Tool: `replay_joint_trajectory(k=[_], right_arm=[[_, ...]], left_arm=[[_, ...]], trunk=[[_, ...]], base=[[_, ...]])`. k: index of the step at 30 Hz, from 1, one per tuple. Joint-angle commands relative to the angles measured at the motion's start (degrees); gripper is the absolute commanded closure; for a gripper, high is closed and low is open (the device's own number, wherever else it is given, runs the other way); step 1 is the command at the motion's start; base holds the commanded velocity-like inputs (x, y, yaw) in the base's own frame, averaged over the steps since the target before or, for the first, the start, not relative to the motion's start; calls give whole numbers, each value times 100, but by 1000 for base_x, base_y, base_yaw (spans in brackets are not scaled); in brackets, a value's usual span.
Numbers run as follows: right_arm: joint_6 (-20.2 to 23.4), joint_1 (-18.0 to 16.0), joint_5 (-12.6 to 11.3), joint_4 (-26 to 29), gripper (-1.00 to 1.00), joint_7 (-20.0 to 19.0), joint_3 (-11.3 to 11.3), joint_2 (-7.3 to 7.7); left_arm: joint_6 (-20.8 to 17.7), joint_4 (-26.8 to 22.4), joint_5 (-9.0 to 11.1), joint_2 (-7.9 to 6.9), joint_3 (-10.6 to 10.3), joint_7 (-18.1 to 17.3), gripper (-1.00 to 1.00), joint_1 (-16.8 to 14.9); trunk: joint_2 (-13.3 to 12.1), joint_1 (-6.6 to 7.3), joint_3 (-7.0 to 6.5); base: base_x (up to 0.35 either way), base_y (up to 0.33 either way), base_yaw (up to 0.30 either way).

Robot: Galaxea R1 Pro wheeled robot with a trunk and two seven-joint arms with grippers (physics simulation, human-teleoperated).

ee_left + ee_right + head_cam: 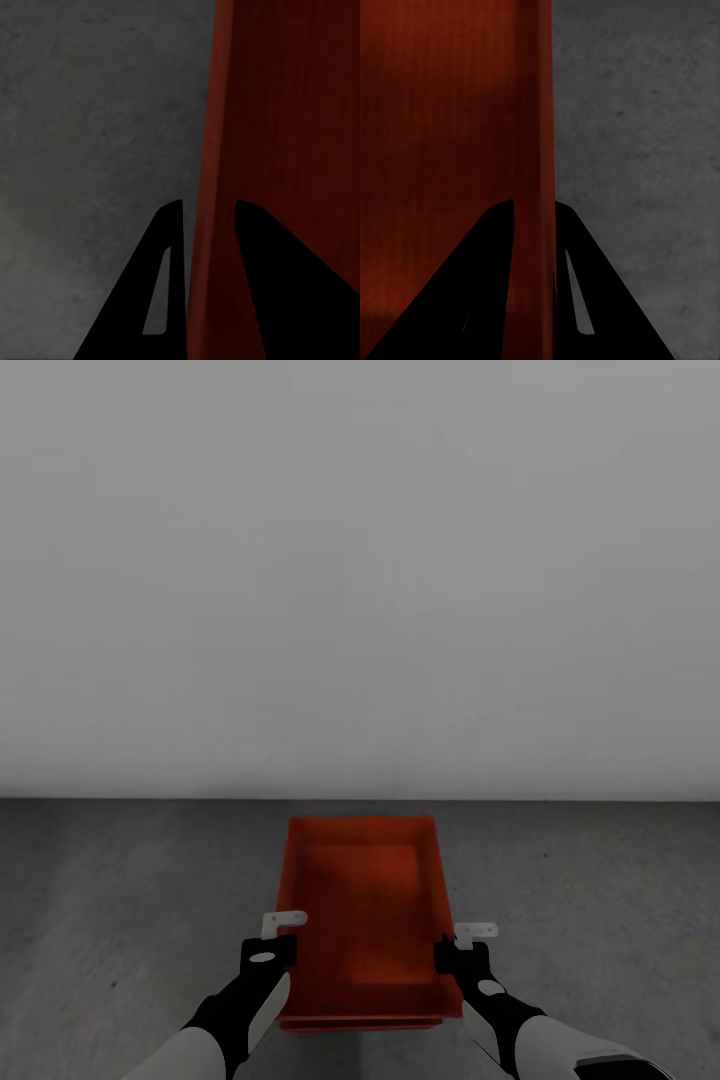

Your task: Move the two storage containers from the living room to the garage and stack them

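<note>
Both storage containers are stacked on the dark grey garage floor (120,900). The upper red-orange container (365,900) sits nested over the lower one, of which a strip of rim (360,1023) shows at the near end. My left gripper (285,938) straddles the upper box's left wall (285,112). In the left wrist view a sliver of floor shows between the outer finger (169,247) and the wall, so the left gripper (209,206) stands slightly open. My right gripper (457,948) stands open astride the right wall (450,112), with a gap between its inner finger and the wall.
A plain white-grey wall (360,560) rises just beyond the far end of the boxes. Rough concrete floor (645,150) spreads to both sides of the stack.
</note>
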State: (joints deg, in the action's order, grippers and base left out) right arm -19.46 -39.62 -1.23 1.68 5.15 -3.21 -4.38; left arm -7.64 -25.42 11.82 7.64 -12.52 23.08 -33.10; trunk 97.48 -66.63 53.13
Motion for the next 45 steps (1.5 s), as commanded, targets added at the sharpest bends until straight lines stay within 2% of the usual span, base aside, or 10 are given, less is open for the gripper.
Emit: replay_joint_trajectory(k=[1, 45], right_arm=[[-14, -2, -35, -18, 100, -5, 66, -2], [-14, -2, -35, -18, 100, -5, 66, -2]], left_arm=[[-27, -92, -13, 30, -18, 47, 100, -4], [-36, -68, -13, 34, -23, 55, 100, -4]], trunk=[[4, 0, 5], [4, 0, 5]], base=[[0, 0, 0], [-5, 0, 0]])
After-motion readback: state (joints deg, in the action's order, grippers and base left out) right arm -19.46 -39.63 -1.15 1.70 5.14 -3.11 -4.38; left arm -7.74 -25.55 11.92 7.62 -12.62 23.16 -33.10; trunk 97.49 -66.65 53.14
